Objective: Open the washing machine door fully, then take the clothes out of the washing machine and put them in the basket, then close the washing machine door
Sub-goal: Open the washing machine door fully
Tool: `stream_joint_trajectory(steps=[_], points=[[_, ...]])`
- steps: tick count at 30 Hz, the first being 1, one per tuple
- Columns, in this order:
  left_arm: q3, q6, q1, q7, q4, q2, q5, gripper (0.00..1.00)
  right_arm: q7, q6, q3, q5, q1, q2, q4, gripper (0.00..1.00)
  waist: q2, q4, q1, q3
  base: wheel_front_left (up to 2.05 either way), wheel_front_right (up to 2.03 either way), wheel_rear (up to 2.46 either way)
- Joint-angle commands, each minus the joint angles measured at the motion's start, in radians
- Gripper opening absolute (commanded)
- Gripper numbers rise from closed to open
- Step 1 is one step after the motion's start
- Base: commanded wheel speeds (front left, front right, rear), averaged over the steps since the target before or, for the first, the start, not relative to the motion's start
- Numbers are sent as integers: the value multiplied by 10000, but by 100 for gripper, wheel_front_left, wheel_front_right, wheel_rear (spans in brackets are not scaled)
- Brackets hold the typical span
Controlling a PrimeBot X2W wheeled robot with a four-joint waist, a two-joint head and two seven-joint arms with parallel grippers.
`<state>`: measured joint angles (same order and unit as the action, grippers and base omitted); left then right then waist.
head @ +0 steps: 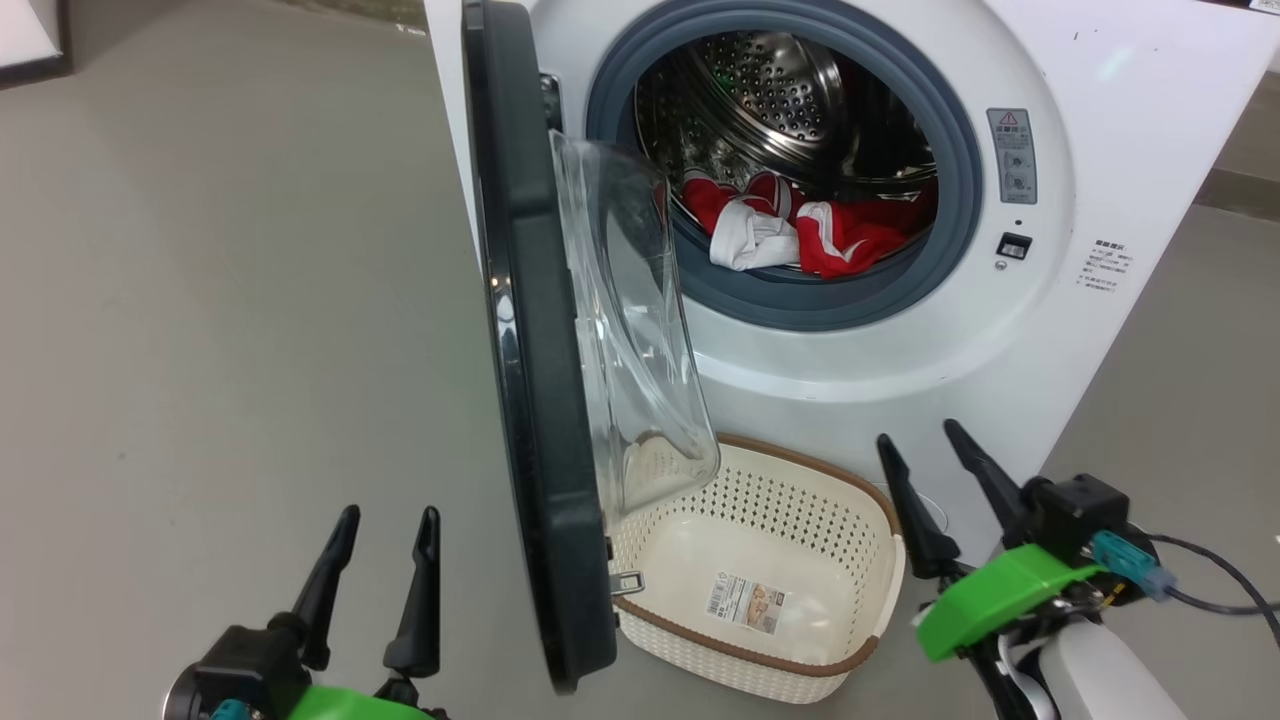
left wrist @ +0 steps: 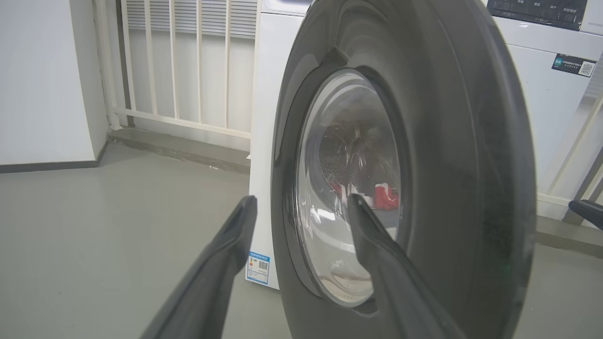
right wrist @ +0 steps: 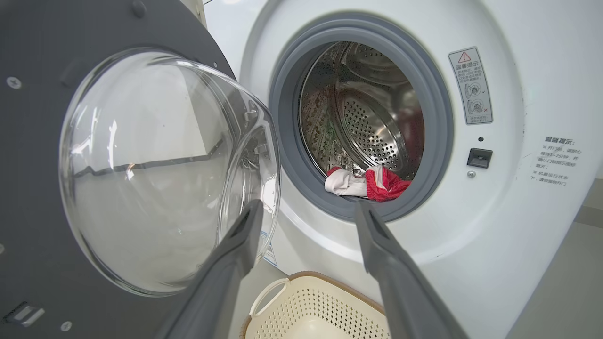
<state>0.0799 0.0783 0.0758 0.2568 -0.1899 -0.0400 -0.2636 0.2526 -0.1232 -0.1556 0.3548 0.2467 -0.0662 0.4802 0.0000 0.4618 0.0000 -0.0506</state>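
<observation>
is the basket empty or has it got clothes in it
Empty. The basket has just a paper label on its floor; the clothes lie inside the washing machine.

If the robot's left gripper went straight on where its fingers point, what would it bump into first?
Probably the washing machine door. The left gripper aims at the door's outer face, near the edge of the glass window. Depth is hard to judge here.
</observation>
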Motion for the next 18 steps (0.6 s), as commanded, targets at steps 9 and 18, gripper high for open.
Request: stream_joint_trajectory(steps=[9, 18], points=[[-298, 11, 58, 49, 265, -102, 119, 100, 90, -75, 542, -406, -1004, 156, -1276, 100, 0, 6, 0, 7, 0, 0, 0], [-302, -11, 122, 49, 271, -102, -6, 100, 91, -75, 460, -222, -977, 159, -1236, 100, 0, -105, 0, 101, 0, 0, 0]])
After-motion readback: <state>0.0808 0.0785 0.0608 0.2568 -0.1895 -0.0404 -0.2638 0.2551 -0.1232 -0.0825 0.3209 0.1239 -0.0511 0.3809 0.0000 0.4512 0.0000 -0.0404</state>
